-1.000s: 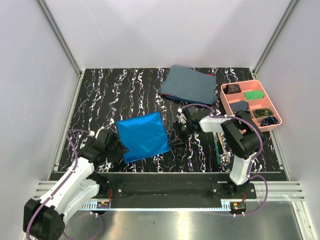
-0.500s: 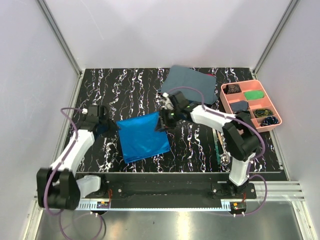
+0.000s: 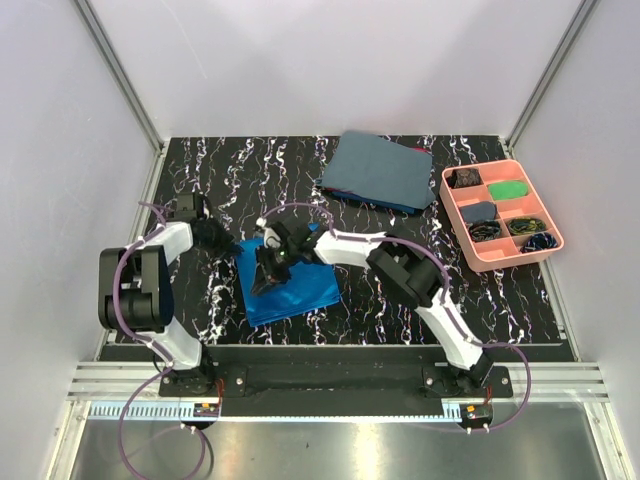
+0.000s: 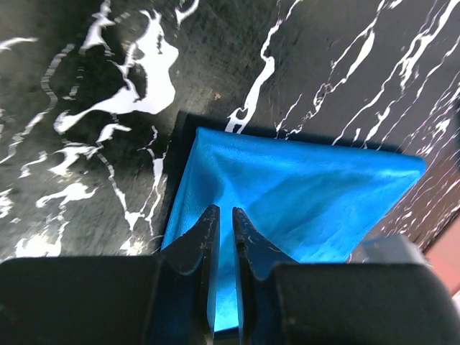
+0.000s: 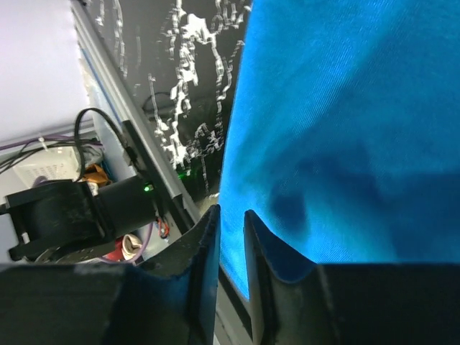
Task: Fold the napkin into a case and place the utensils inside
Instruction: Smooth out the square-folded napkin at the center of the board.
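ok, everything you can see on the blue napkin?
The napkin is bright blue, slightly shiny thin cloth, roughly square, lying mostly flat and skewed on the black marbled table. The left gripper seems to pinch its far-left corner, where a ridge stands up. The right gripper sits nearly closed over its left part; grip unclear.

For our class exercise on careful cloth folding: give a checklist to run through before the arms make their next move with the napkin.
1. Napkin spread out on table: ok.
2. Left gripper at napkin's corner: ok.
3. Left gripper pinching cloth: cannot tell.
4. Right gripper over napkin's edge: ok.
5. Right gripper pinching cloth: cannot tell.
6. Utensils in view: not ok, none seen.
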Controlling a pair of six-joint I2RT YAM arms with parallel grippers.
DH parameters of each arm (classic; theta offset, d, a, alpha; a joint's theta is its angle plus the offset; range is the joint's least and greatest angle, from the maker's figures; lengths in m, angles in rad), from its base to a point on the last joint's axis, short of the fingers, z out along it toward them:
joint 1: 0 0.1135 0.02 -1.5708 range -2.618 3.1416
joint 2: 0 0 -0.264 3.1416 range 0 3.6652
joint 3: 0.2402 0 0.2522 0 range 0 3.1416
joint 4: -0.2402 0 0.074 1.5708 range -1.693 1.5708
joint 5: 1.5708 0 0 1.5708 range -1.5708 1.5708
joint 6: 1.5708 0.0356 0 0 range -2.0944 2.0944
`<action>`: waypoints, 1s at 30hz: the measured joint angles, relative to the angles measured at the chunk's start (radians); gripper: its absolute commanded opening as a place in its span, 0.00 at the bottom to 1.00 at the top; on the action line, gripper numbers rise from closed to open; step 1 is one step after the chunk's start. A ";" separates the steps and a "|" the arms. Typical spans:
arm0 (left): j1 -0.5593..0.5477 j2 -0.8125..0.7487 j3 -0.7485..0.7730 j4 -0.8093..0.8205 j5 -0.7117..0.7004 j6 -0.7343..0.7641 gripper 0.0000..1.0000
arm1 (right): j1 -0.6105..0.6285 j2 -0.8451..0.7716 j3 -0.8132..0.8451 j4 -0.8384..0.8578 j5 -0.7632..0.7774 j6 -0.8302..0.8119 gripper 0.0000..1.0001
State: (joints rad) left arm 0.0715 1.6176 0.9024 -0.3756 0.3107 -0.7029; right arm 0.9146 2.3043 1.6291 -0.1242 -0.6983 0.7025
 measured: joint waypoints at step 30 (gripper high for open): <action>0.001 0.144 0.038 0.085 0.082 -0.002 0.15 | 0.071 0.016 -0.121 0.171 -0.063 0.067 0.23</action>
State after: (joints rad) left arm 0.0723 1.7615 0.9405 -0.2905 0.3923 -0.7048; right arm 0.9852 2.3199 1.5085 0.0467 -0.7612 0.7696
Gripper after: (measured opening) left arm 0.147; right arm 0.230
